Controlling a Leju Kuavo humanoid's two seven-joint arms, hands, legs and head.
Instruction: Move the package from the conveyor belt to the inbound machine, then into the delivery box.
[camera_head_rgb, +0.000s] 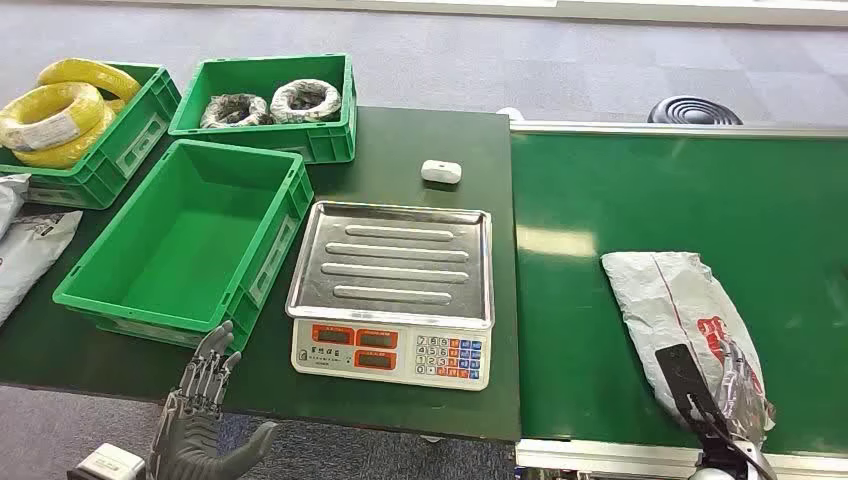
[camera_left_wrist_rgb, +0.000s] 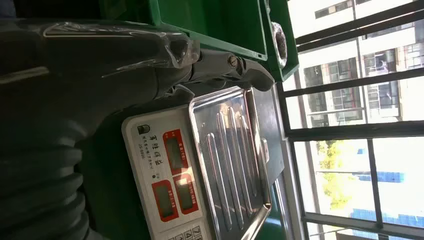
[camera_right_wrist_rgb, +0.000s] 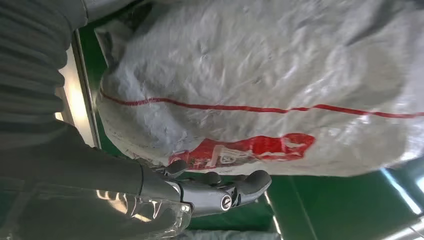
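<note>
A crumpled grey package with red print lies on the green conveyor belt at the right; it is close up in the right wrist view. My right hand lies at the package's near end, its fingers stretched along the edge and touching the bag without closing on it. The scale with its bare steel tray stands in the middle of the table. Left of the scale is an empty green box. My left hand is held open at the table's front edge, close to the scale.
At the back left are a crate of yellow cable coils and a crate of grey coils. A small white device lies behind the scale. Grey bags lie at the far left. A black round object sits beyond the belt.
</note>
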